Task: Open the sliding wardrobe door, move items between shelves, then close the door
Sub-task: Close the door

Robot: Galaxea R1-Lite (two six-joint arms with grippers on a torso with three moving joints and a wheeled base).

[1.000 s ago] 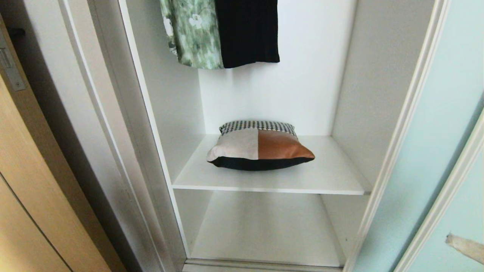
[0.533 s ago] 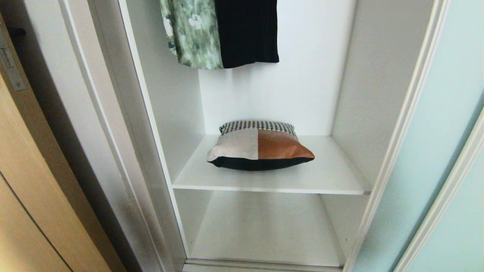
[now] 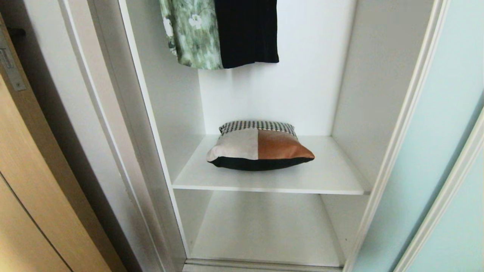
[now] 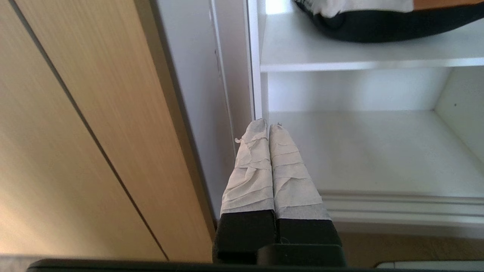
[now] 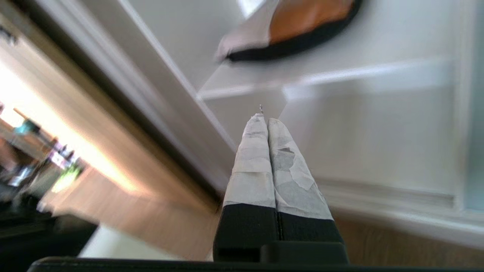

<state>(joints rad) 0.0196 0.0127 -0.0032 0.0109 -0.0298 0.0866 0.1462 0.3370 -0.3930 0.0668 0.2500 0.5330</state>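
The patchwork cushion (image 3: 259, 147) lies flat on the upper white shelf (image 3: 332, 177) inside the open wardrobe; its black underside (image 4: 382, 28) and its orange panel (image 5: 302, 17) also show in the wrist views. The lower shelf (image 3: 264, 230) holds nothing. The frosted blue-green sliding door (image 3: 438, 151) stands slid aside at the right. Neither arm is in the head view. My left gripper (image 4: 267, 124) is shut and empty, low in front of the wardrobe's left post. My right gripper (image 5: 266, 120) is shut and empty, low outside the opening, pointing at the lower shelf.
A green floral garment (image 3: 193, 34) and a black garment (image 3: 247, 32) hang above the cushion. A tan wooden door (image 3: 26, 181) with a metal latch plate (image 3: 9, 64) stands at the left. The wardrobe's bottom track (image 4: 397, 211) runs along the wood-grain floor (image 5: 408, 245).
A taped fingertip that showed at the head view's lower right edge a second ago has dropped out of sight. Cushion, shelves and door are unmoved.
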